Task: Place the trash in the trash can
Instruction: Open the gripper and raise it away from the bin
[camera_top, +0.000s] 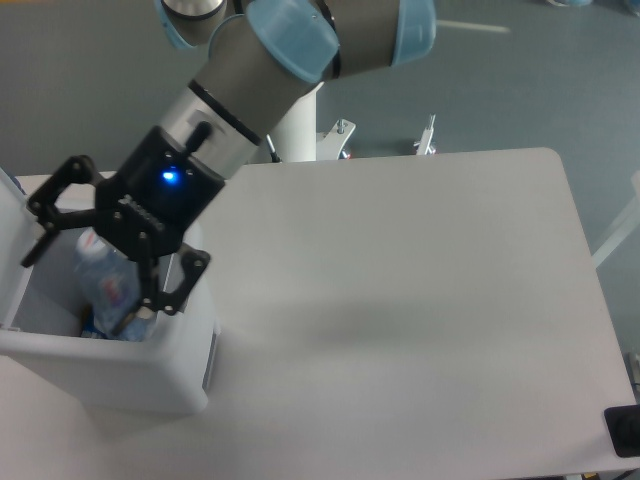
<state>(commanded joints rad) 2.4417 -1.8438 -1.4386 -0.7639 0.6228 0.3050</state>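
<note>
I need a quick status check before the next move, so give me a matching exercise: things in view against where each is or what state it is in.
Things:
1. clear bluish crushed plastic bottle
2. black two-finger gripper
3. boxy white plastic trash can
4. pale grey table

States:
A. open-topped, at the table's left edge
B. fingers spread, above the bin
C. standing inside the bin
D. bare surface at right

Pairs: 1-C, 2-B, 3-A, 4-D

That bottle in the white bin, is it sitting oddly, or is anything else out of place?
The plastic bottle stands nearly upright inside the trash can, cap end up, propped on other trash rather than lying flat. The pincer hangs spread open around it, apparently not gripping it. Nothing looks spilled, and the table looks tidy.
</note>
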